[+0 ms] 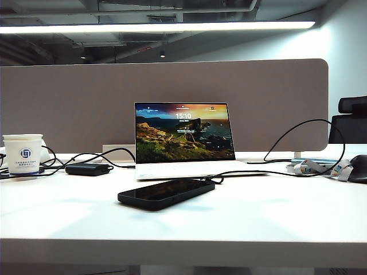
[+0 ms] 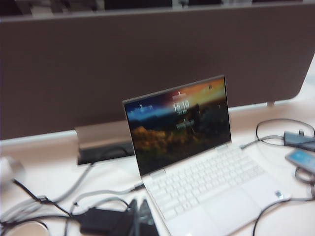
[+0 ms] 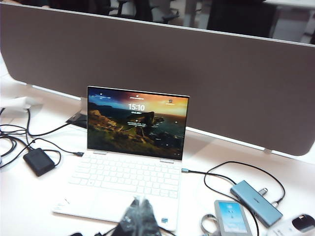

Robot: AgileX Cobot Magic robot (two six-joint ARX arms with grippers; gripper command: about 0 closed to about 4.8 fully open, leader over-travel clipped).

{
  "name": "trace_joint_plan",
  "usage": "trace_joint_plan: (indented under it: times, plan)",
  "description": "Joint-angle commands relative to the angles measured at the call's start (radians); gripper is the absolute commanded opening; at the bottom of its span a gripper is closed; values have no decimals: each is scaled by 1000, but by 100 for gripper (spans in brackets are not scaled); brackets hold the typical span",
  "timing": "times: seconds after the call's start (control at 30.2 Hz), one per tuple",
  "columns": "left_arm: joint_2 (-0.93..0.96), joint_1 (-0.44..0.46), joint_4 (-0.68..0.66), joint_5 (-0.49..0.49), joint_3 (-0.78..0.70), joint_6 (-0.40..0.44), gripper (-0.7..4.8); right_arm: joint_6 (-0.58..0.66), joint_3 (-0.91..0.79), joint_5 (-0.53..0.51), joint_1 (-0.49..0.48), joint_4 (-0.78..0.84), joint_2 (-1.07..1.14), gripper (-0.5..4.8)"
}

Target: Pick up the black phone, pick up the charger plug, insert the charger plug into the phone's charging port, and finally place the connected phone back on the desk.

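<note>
Partition panel [image 1: 86,109]: grey-beige, upright along the back of the bench.
Bench [image 1: 275,217]: white, wide, flat; carries everything below.
Laptop [image 1: 183,140]: white, lid up, screen lit with a coastal picture; stands mid-bench in front of the panel.
Black phone [image 1: 166,193]: flat on the bench just in front of the laptop, screen up and dark, lying at a slant.
Cable [image 1: 312,149]: thin, black; loops up on the right and runs down to the right end of the phone; plug tip there too small to make out.
Paper cup [image 1: 23,153]: white with a blue logo, far left.
Power brick [image 1: 87,169]: black, oblong, between cup and laptop.
Left gripper [image 2: 139,216]: dark fingertips pressed together, holding nothing, above the power brick beside the laptop's left corner.
Right gripper [image 3: 139,216]: blurred dark fingertips pressed together, holding nothing, over the laptop's front edge.
</note>
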Motion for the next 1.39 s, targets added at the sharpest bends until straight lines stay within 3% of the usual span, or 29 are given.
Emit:
trace_joint_plan:
  times: [0.03, 0.33, 0.76, 1.09, 1.22, 1.39]
  plan:
    - [-97, 0, 3, -5, -72, 22, -6, -3, -158, 5, 1, 161, -116, -9]
    - [-379, 0, 123, -14, -391, 68, -6, -3, -530, 5, 1, 277, -365, -9]
    - [-685, 0, 134, -28, -812, 67, -6, -3, -872, 84, 1, 287, -603, 1]
    - [-794, 0, 200, -23, -948, 67, -6, 54, -1023, 79, 1, 270, -676, 1]
    - [-802, 0, 296, 7, -997, 67, -6, 63, -1030, 83, 1, 211, -676, 1]
    - [-802, 0, 316, 6, -1008, 64, -6, 62, -1030, 83, 1, 166, -676, 1]
